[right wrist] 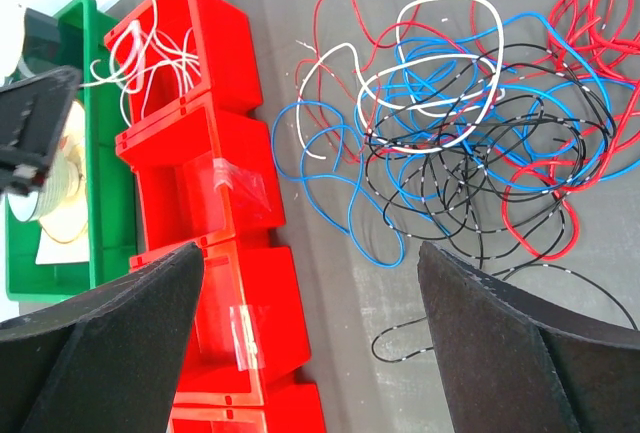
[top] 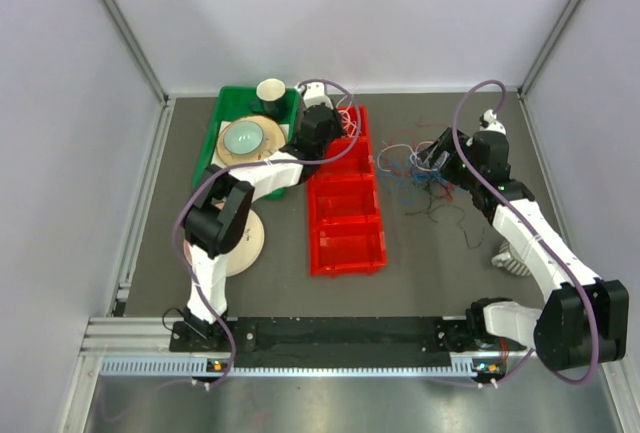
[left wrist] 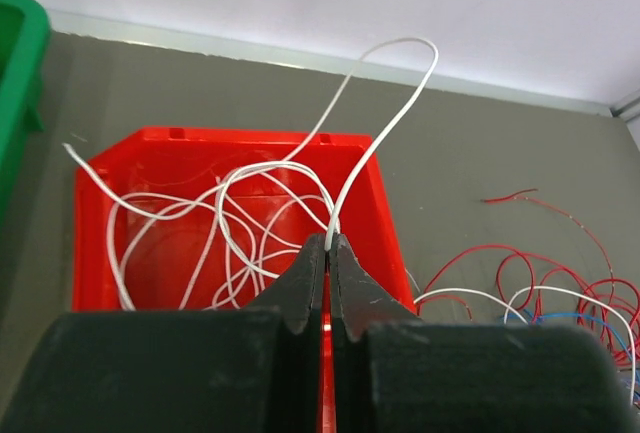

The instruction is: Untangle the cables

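Grey tabletop (top: 420, 253): cables (right wrist: 450, 153) tangled right of red bin (left wrist: 250, 137). Left gripper (left wrist: 328, 243) clamped on white cable (left wrist: 386, 138) over bin; sorting step, release likely next. Right gripper (right wrist: 310, 263) wide open, empty, above cables; next pick needs single strand.

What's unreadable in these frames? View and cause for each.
Left wrist view: the left gripper, shut on a white cable, blocks the near part of the red bin, so the cable ends there are hidden.
Right wrist view: the cable tangle runs off the top and right edges.
Top view: the tangle's strands are too thin to trace crossings.
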Motion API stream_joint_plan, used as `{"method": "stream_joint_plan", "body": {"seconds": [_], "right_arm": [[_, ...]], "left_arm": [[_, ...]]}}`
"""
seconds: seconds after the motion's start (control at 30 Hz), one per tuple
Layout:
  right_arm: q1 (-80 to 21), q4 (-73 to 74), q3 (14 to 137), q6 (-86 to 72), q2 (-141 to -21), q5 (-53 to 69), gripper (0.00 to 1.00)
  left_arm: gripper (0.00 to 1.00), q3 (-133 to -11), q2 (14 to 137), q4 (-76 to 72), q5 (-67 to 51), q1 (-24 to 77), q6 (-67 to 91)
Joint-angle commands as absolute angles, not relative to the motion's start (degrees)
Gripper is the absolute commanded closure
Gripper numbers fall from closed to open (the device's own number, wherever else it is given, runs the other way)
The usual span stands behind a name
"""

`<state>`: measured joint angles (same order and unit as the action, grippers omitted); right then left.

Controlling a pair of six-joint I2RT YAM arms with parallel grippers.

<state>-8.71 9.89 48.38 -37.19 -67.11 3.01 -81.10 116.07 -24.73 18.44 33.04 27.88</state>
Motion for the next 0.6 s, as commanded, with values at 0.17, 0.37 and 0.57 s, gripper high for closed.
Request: {"method": "stream_joint_plan", "body": {"seconds": [0.17,0.37,0.57], "right_arm": [[-8.1,8.5,48.3,-37.3,-65.6,3.6,0.13],[-8.1,8.5,48.1,-37.2,-65.1,3.7,0.13],[-8.1,8.5,48.4,-37.4,-65.4,4.0,0.13]], "left_arm": [[1.00,-91.8,124.3,-19.3,17.8,33.4,26.5],[0.97,-95.5,126.8,-15.3,18.0,33.2,25.3],[0.42,-98.3,125.0,-9.9,18.6,33.3,24.0]]}}
